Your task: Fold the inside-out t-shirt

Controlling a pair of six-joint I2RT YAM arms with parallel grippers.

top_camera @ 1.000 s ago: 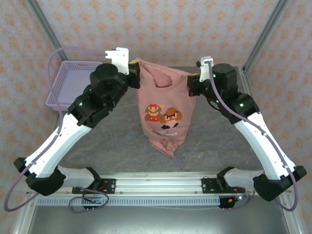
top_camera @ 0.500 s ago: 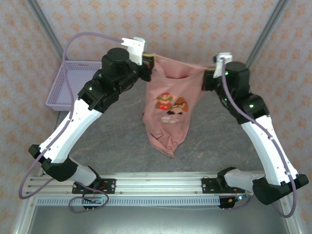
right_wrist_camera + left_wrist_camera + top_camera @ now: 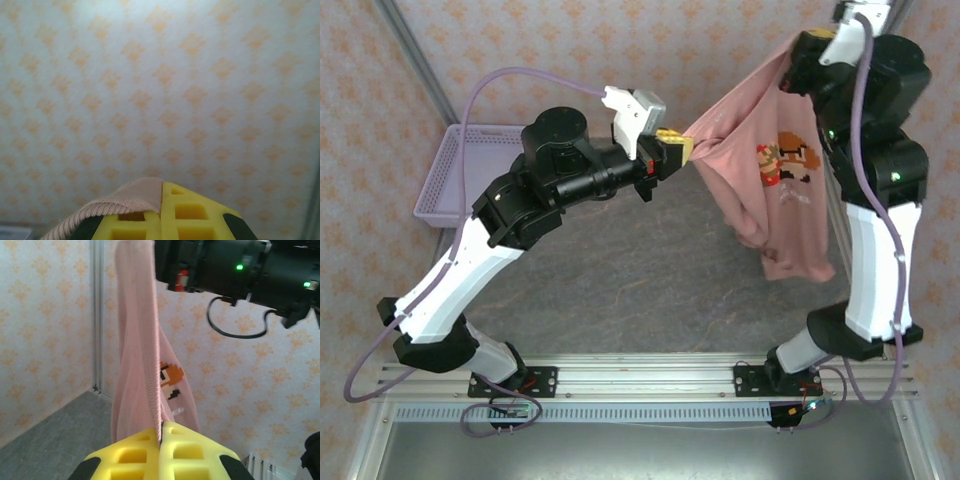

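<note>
Setting: we list walls papered in a cream-and-orange motif and a grey mottled table (image 3: 620,290) beneath both arms.
Lilac basket (image 3: 445,175): at the table's far left edge, behind the left arm, in the same place as a second ago.
Left gripper (image 3: 675,150): yellow pads pinched together on a stitched edge of the cloth, which runs up from between them in the wrist view.
Inside-out t-shirt (image 3: 760,190): salmon pink, held in the air over the right half of the table. It is pulled taut on a slant between the two grippers, and its loose bulk hangs beside the right arm.
Print (image 3: 788,160): blocky orange, brown and white, turned towards the overhead camera.
Right gripper (image 3: 161,200): raised high at the far right, pads clamped on a ribbed edge of the shirt.
Change: a second ago we had the shirt hanging level between both grippers over the table's middle, its tail low near the surface. Now the right arm stands upright and the left reaches towards centre.
Meaning: we judge the shirt is being lifted and spread out; folding has not begun, and it must be laid flat first.
</note>
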